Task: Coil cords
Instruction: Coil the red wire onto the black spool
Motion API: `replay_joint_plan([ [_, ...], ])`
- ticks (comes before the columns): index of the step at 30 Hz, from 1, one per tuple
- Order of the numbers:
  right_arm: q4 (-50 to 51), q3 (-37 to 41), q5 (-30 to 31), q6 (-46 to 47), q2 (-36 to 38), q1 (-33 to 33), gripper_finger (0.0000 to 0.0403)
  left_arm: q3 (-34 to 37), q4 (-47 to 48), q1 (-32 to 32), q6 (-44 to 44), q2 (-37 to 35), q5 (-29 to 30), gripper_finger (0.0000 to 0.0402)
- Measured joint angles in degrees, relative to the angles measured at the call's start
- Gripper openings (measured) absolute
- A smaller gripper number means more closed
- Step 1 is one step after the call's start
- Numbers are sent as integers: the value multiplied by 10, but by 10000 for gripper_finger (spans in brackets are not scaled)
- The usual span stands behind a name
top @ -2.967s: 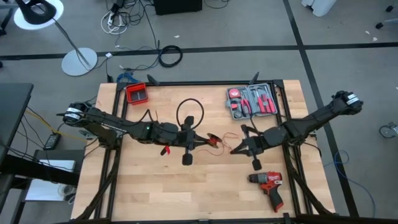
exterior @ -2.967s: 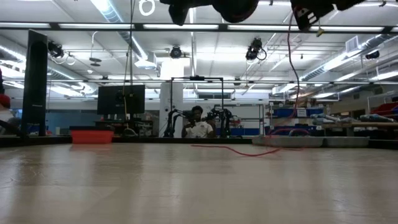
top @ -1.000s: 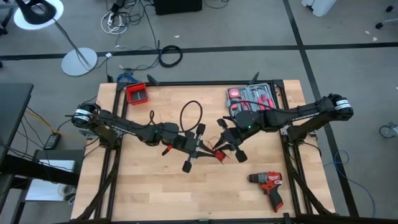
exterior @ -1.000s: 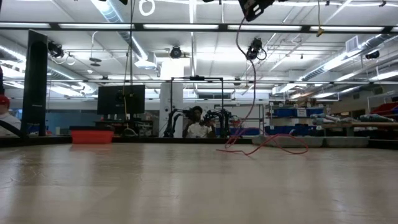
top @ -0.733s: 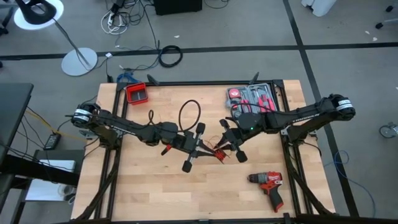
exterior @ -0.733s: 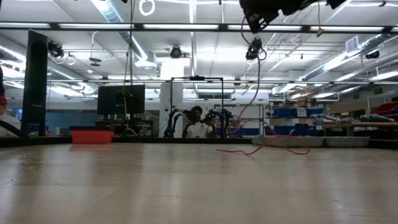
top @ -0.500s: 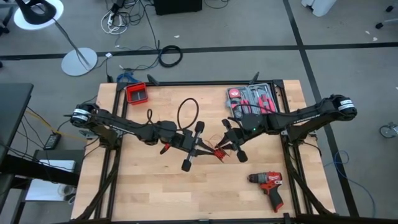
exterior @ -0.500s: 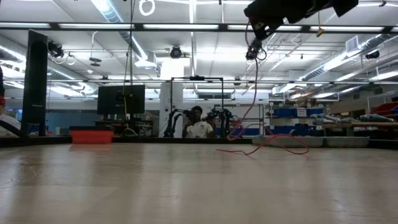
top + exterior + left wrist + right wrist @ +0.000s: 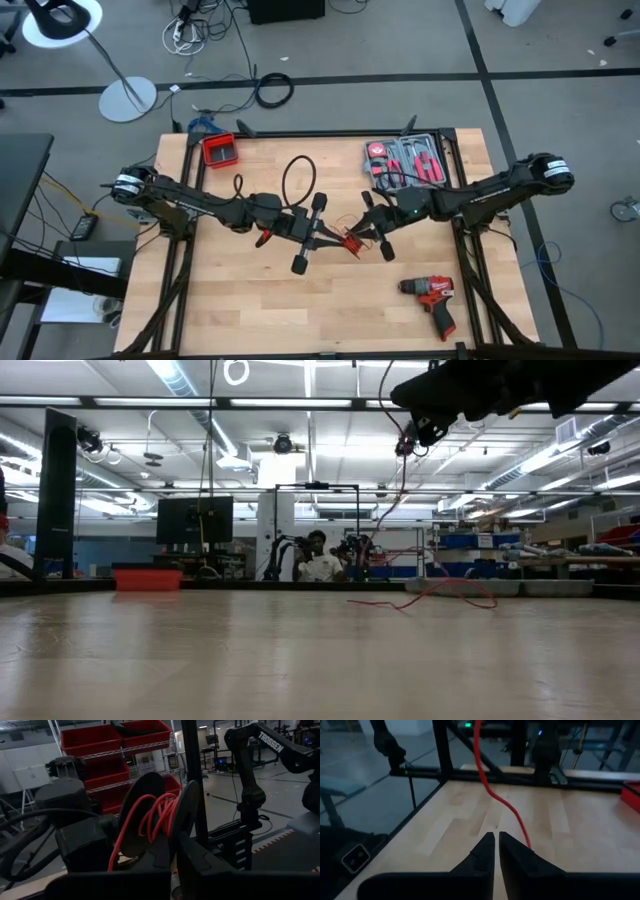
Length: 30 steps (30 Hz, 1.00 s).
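Since a second ago the right gripper (image 9: 368,232) has slid nearer the tabletop's (image 9: 240,300) middle, its jaws nearly pressed together beside the red wire running past them. Close beside it on the left, the left gripper (image 9: 318,238) hangs over the middle with jaws pressed together, loops of the cords (image 9: 352,240) wound on a black spool in its fingers (image 9: 182,815); the black loop arches toward the far side. To do this well, the right arm probably should keep the wire lightly taut and lay each turn beside the last. Count: two arms, one cord bundle, one drill (image 9: 432,296), one tool case (image 9: 405,163), one red bin (image 9: 219,149).
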<state>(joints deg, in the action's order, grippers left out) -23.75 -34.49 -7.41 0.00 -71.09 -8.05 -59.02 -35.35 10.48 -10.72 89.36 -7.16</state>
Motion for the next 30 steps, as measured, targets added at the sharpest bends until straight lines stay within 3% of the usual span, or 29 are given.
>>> replay_joint_plan([
  [7, -55, 32, 12, 14, 0, -2, 3, 0, 1, 0, 0, 0, 7, 9],
  [13, -33, 32, 25, 14, 0, -2, 28, 0, 4, 0, 4, 0, 7, 9],
  [24, -10, 32, 146, -37, 8, -47, 55, 0, 6, 0, 5, 0, 7, 9],
  [30, -17, 32, 176, -69, 11, -74, 52, 0, 7, 0, 5, 0, 7, 10],
])
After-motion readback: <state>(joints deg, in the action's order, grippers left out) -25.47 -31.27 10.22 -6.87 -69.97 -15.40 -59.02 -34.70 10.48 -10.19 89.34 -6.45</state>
